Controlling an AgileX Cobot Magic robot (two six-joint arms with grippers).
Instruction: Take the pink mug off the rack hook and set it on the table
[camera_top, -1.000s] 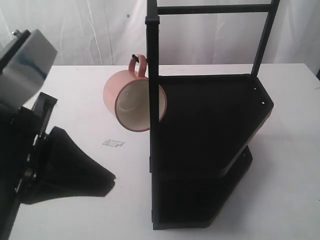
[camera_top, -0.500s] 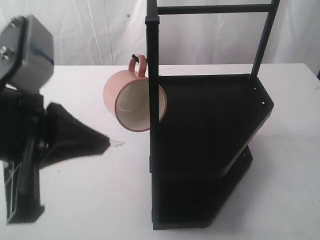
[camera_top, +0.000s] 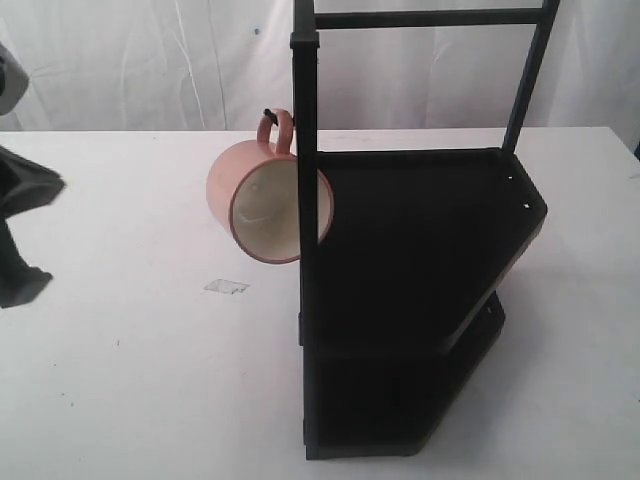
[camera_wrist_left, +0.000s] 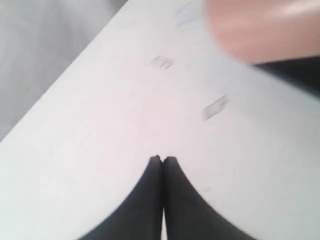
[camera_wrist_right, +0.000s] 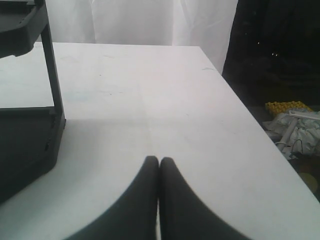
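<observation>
The pink mug (camera_top: 255, 205) hangs by its loop handle from the rack hook (camera_top: 268, 116) on the tall black rack's post (camera_top: 306, 180), its cream inside facing the camera. A blurred part of the pink mug (camera_wrist_left: 260, 27) shows in the left wrist view. My left gripper (camera_wrist_left: 162, 159) is shut and holds nothing, above the white table (camera_wrist_left: 100, 125). In the exterior view only a dark part of the left arm (camera_top: 22, 230) shows at the left edge, well left of the mug. My right gripper (camera_wrist_right: 159, 160) is shut and empty over the table (camera_wrist_right: 150, 100).
The black rack's shelf (camera_top: 420, 250) and base (camera_top: 400, 400) take up the middle and right of the table. A small scuff mark (camera_top: 227, 287) lies on the table below the mug. The table's edge (camera_wrist_right: 250, 120) runs beside the right gripper, with clutter (camera_wrist_right: 295, 125) beyond it.
The left arm has swung up and away to the left, from filling the lower left of the exterior view to just showing at its left edge. The mug has not moved.
</observation>
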